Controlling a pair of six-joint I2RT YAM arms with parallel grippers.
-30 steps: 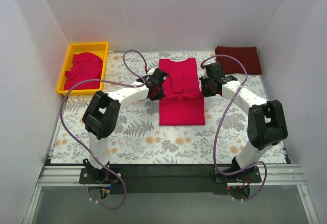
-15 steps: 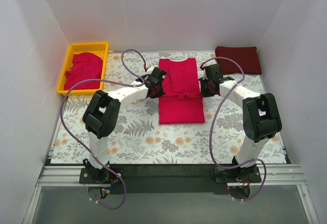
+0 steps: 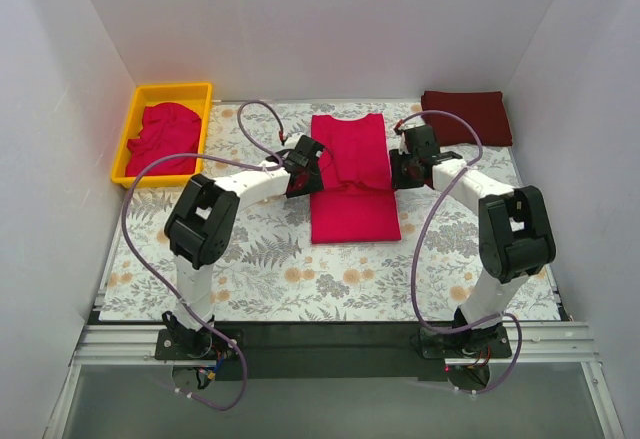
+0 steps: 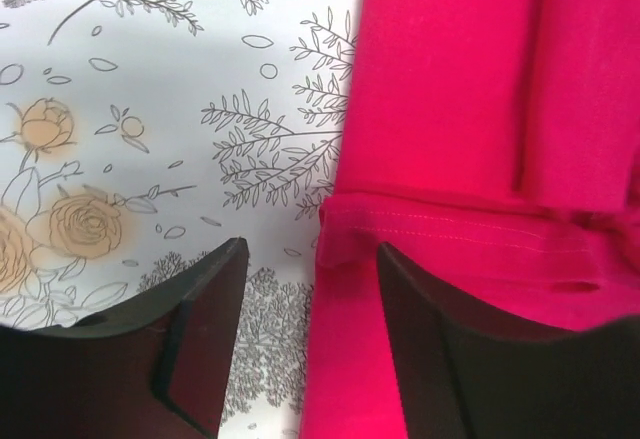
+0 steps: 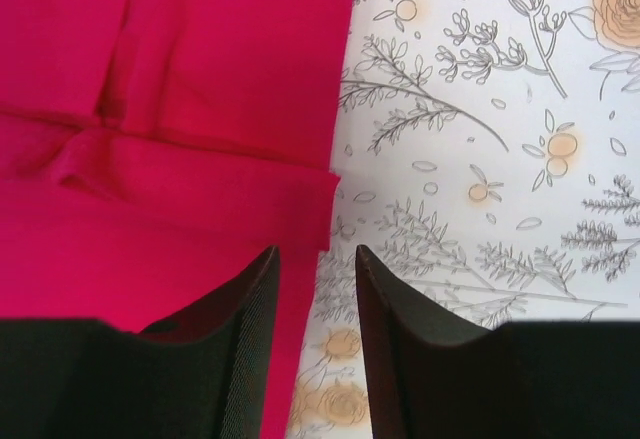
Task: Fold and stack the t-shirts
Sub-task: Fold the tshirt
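White walls box in a flowered mat (image 3: 260,259), and at its middle lies the pink shirt (image 3: 352,174) I am working on, a narrow strip with its collar at the far end. A stitched hem (image 4: 450,239) runs across it about halfway along, so I judge the near end has been doubled up onto the body and the fold is only part done.

My left gripper (image 3: 303,172) sits at the shirt's left edge and my right gripper (image 3: 404,171) at its right edge, both level with that hem. Each wrist view shows the jaws standing apart, with the cloth's edge lying loose in the gap and nothing pinched.

Far left of the shirt, a yellow tray (image 3: 172,91) holds more pink shirts (image 3: 165,134) in a heap. Far right of it, a maroon shirt (image 3: 466,116) lies folded flat against the back wall.

Next, I think, comes a second crosswise fold. That calls for both hands to take matching corners at one end, pinch every layer there, and carry them over together so the edges line up. Thin cloth could slip a layer. After that the packet should go onto the maroon one.
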